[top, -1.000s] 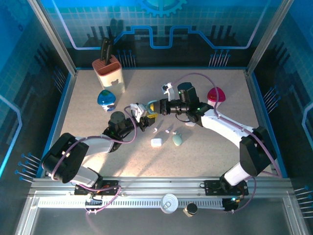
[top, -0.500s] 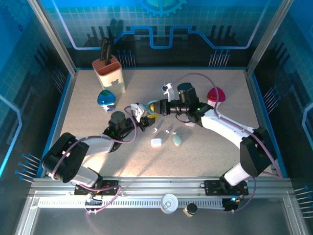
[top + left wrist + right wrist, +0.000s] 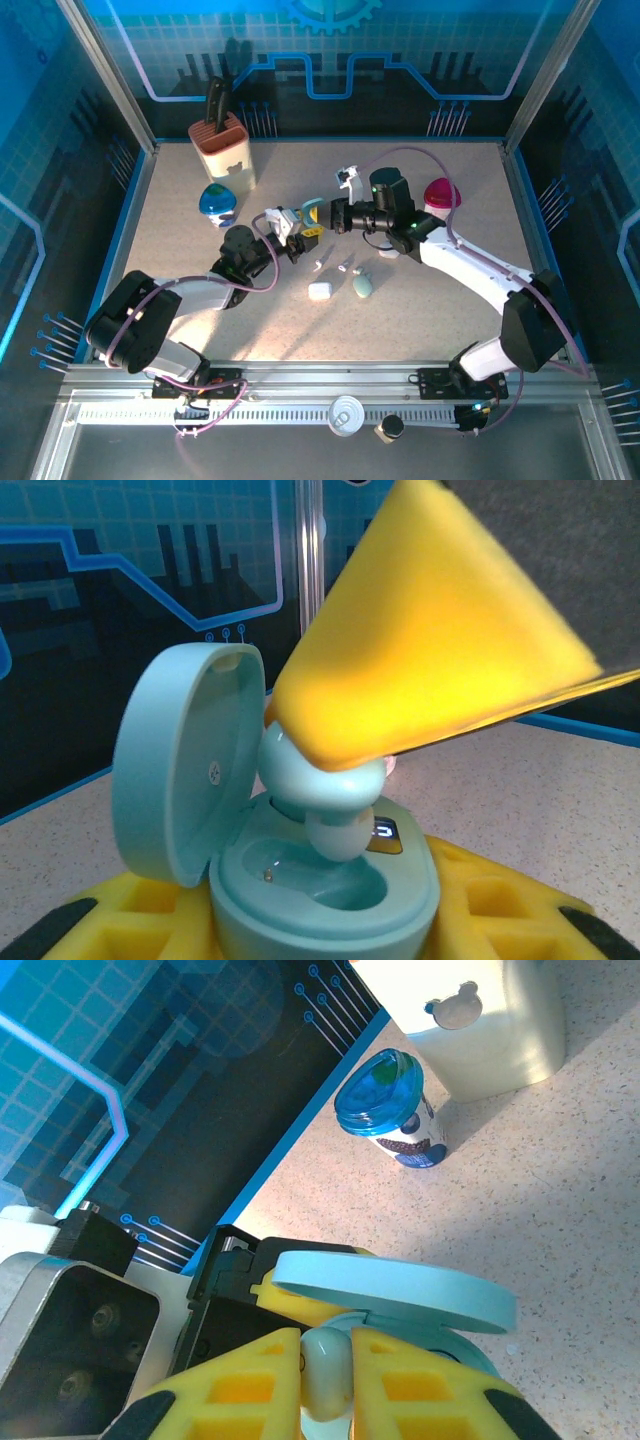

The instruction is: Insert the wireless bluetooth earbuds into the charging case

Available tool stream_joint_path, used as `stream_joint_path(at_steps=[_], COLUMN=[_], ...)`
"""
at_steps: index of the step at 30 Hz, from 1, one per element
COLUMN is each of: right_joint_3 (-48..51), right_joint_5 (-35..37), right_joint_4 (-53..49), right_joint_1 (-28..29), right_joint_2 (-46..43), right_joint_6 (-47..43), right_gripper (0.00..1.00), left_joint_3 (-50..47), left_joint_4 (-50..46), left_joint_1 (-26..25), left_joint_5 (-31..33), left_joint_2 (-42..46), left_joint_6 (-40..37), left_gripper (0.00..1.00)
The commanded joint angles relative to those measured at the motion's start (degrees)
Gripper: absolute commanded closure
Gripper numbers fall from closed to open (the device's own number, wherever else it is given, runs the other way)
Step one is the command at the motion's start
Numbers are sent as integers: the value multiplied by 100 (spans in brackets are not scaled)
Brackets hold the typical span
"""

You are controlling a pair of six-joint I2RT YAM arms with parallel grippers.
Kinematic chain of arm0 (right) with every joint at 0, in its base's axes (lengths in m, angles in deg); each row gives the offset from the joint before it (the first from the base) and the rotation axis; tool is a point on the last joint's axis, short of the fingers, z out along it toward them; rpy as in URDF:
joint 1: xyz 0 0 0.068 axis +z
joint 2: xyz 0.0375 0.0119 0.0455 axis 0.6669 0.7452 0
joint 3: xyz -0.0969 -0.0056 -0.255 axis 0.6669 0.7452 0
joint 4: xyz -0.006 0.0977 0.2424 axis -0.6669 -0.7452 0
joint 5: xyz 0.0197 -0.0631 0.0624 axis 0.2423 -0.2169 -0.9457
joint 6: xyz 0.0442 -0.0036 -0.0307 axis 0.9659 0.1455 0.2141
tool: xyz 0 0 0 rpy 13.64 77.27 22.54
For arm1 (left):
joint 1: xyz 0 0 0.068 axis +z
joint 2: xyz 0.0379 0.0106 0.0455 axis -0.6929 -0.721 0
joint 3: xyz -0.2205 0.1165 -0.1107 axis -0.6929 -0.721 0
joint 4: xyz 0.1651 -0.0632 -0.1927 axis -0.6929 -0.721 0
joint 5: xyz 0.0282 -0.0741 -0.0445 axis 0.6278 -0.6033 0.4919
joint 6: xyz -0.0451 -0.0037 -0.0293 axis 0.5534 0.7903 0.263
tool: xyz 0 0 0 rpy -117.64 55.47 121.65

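— Where is the earbud (image 3: 322, 780)?

— Pinched between the pads of the right pincer (image 3: 325, 1352), which is clenched on it. It is mint. Its long axis is near upright, with the top leaning toward the lid (image 3: 185, 765) and the rounded tip pointing down into the well of the case (image 3: 300, 900).

— And who has the case?

— The left pincer (image 3: 320, 935) is grasping it from both sides, directly under the right pincer. The lid stands swung up on its hinge. The well holds the earbud's tip and a small metal contact (image 3: 267, 875). I cannot tell whether the tip touches the bottom.

— What is around them?

— On the table (image 3: 400, 320), on the base side of both pincers, lie three tiny earbuds (image 3: 318, 264), loose. Just past them are a white case (image 3: 320, 290) and a mint case (image 3: 362, 286). Off to the left of the left pincer stand a blue-topped cup (image 3: 217, 203) and a knife block (image 3: 222, 145).
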Motion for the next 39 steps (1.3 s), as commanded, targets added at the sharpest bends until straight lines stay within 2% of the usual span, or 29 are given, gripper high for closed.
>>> stream_joint_path(at_steps=[1, 15, 19, 24, 36, 39], right_joint_3=[-70, -151, -160, -264, -132, -169], right_joint_5=[-86, -118, 200, 690, 679, 682], right_joint_4=[-88, -273, -536, -915, -480, -441], right_joint_1=[86, 212, 208, 218, 193, 193], right_joint_2=[20, 216, 255, 303, -410, -523], right_joint_6=[-41, -36, -52, -142, -450, -567], right_gripper=[85, 84, 84, 74, 51, 50], left_joint_3=[139, 216, 218, 210, 84, 7], left_joint_4=[231, 92, 91, 92, 141, 133], left_joint_1=[-13, -20, -19, -19, -20, -15], left_joint_5=[-64, 144, 140, 68, 1, -114], left_joint_2=[-65, 7, 95, 167, 78, 53], left_joint_6=[-105, -4, -5, 42, -103, -395], left_gripper=[72, 72, 72, 72, 72, 72])
